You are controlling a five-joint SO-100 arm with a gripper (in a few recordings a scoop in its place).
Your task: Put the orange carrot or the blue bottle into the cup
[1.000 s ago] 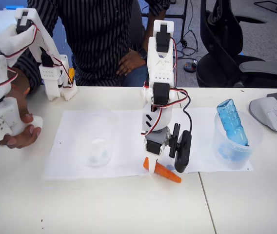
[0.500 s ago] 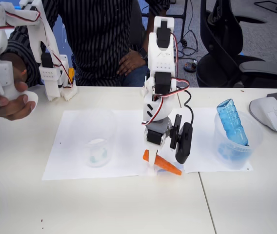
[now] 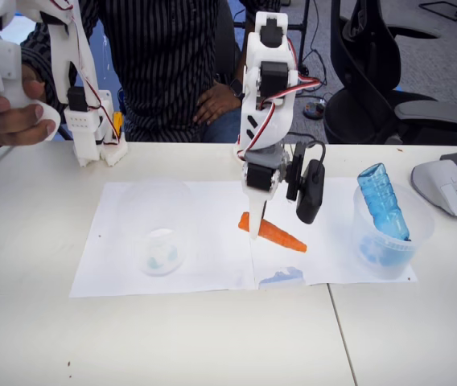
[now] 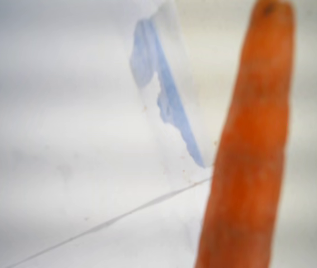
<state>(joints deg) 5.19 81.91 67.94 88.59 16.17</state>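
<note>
Higher now, end effector (image 3: 257, 221) pinching orange carrot (image 3: 273, 232), tip slanting down-right in fixed view.

The white arm's jaws have lifted the small bright orange tapered toy carrot (image 3: 272, 232) off the table (image 3: 212, 346), higher than a second ago.

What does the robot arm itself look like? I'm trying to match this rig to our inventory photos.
In the fixed view the arm is built of white plastic segments with black servo blocks at the joints. Thin red, black and white wires loop along its side. The gripper has a white pointed finger, and a black camera module on a black bracket sits beside it, with a black cable.
</note>
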